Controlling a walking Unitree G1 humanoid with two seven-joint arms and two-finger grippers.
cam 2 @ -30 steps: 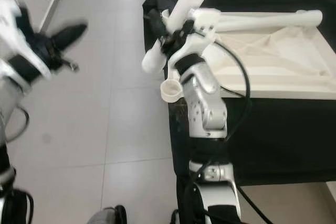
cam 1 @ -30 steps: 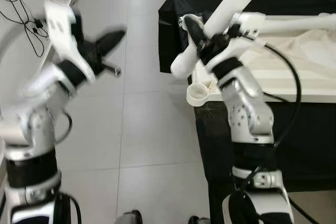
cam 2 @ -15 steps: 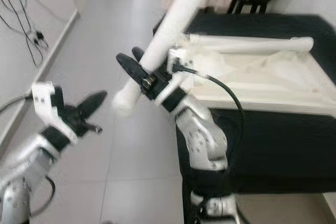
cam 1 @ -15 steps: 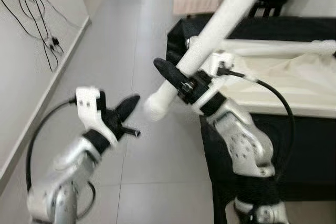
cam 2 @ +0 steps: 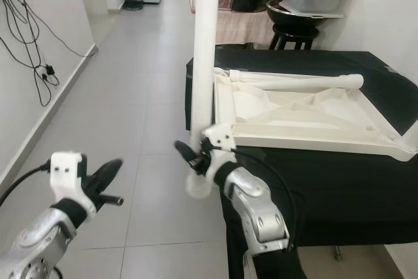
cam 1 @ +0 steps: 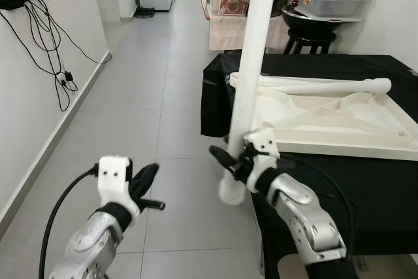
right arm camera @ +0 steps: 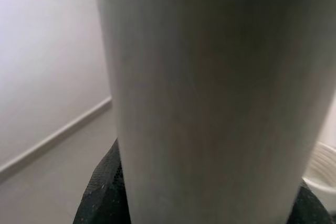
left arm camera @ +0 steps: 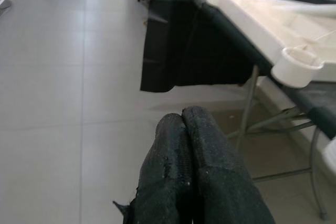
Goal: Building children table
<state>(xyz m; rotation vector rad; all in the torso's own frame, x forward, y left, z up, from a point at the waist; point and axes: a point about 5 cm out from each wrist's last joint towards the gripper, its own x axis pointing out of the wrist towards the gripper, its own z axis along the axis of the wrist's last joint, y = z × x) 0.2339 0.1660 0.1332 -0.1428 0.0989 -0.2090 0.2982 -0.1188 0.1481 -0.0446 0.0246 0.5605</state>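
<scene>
My right gripper (cam 1: 234,161) is clamped round a white table leg (cam 1: 247,76), holding it upright beside the upturned white tabletop (cam 1: 339,119) on the black-draped bench (cam 1: 366,181). One leg (cam 1: 320,85) lies on the tabletop (attached or loose, I can't tell). Corner socket (left arm camera: 294,64) looks empty, so fitting remains. Left gripper (left arm camera: 191,174) idles, fingers pressed together, holding nothing

Right gripper (cam 1: 230,160) clamps white leg (cam 1: 247,76) near-upright beside upturned tabletop (cam 1: 326,119); left gripper (cam 1: 145,178) closed over floor (cam 1: 150,109).

Bright, even daylight, sharp views (right wrist close-up blurred).
</scene>
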